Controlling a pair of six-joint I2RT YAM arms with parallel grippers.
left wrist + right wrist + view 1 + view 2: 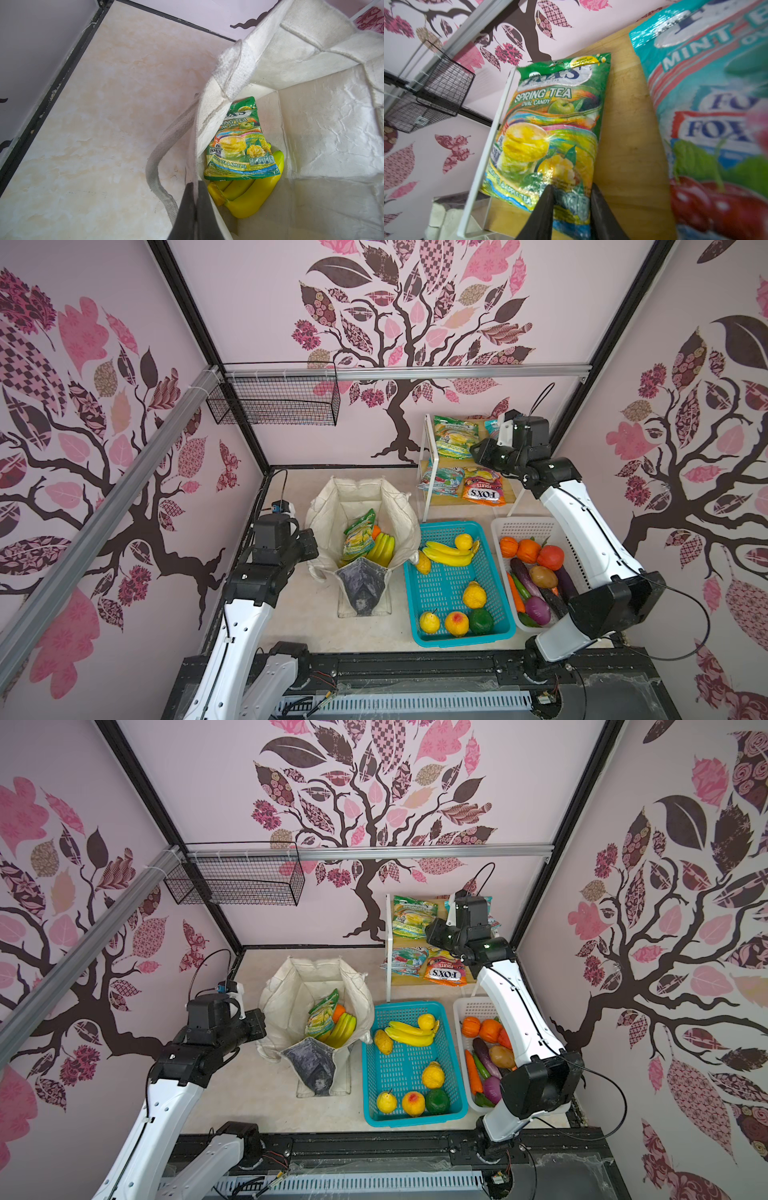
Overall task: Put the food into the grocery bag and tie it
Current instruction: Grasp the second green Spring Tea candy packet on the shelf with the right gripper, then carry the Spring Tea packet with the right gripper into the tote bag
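The grocery bag (361,497) (316,977) stands open in both top views. Inside it lie a green FOX'S packet (236,143), a yellow banana bunch (249,193) and an orange (376,531). My left gripper (196,184) is shut on the bag's left rim, beside a cream strap handle (158,166). My right gripper (571,188) is up at the shelf's top board, with its jaws closing round the lower corner of a green Spring Tea packet (552,124) (455,437). A teal mint packet (706,104) lies next to that one.
The white-framed wooden shelf (428,456) also holds an orange FOX'S packet (484,489) and another packet (440,481) on its lower board. A teal basket (461,640) of toy fruit and a white basket (536,526) of toy vegetables stand right of the bag. A wire basket (274,402) hangs on the back wall.
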